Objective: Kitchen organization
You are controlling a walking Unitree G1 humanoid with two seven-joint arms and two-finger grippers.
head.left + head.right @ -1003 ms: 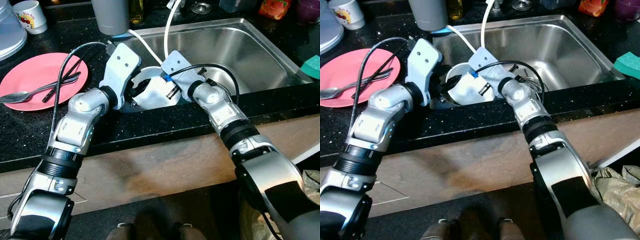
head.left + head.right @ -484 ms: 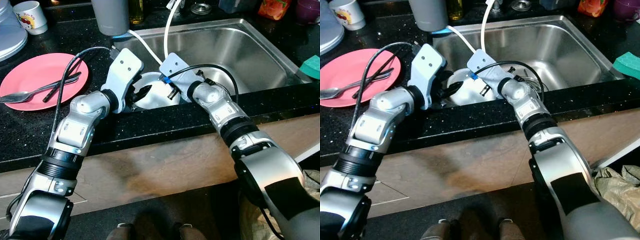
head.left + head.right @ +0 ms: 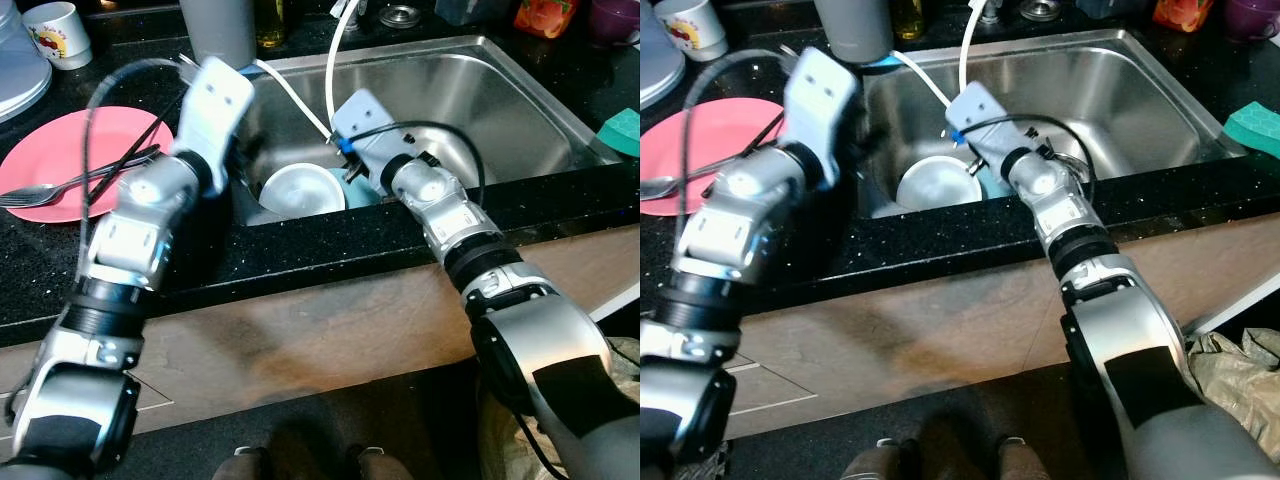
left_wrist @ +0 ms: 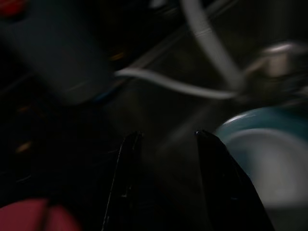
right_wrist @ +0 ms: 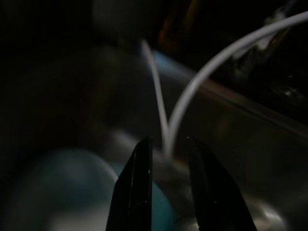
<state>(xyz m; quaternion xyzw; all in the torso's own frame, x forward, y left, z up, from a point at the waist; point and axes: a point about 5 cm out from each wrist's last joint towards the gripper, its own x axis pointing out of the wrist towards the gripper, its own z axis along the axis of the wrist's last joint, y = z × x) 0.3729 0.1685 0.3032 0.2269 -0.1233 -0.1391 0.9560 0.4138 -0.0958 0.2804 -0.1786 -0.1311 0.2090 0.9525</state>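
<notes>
— Well, how do the two tools stand?

— The left tool (image 4: 163, 159) shows two black fingers with a narrow gap and nothing between them. Its arm is raised over the black desk (image 3: 300, 250) at the left rim of the sink (image 3: 500, 90), and it is blurred in both eye views. The right tool (image 5: 166, 168) also has a narrow, empty gap between its fingers; its wrist reaches down into the sink's left half.

— And what lies close to them?

— A white bowl (image 3: 300, 188) sits on the sink floor at the left end, with something teal (image 3: 352, 190) just beside it on its right, partly under the right wrist. Two thin white hoses (image 3: 330, 60) run down from the back of the sink to a point just behind the bowl; the right wrist view shows them meeting just ahead of the fingers.

— Farther out?

— On the desk to the left of the sink lies a pink plate (image 3: 55, 155) carrying a fork (image 3: 40, 192) and a pair of dark chopsticks (image 3: 140, 160). A grey tumbler (image 3: 218, 30) stands at the sink's back left corner, and a white mug (image 3: 60, 32) is near the far left edge. A teal sponge (image 3: 625, 135) rests on the desk right of the sink.
</notes>
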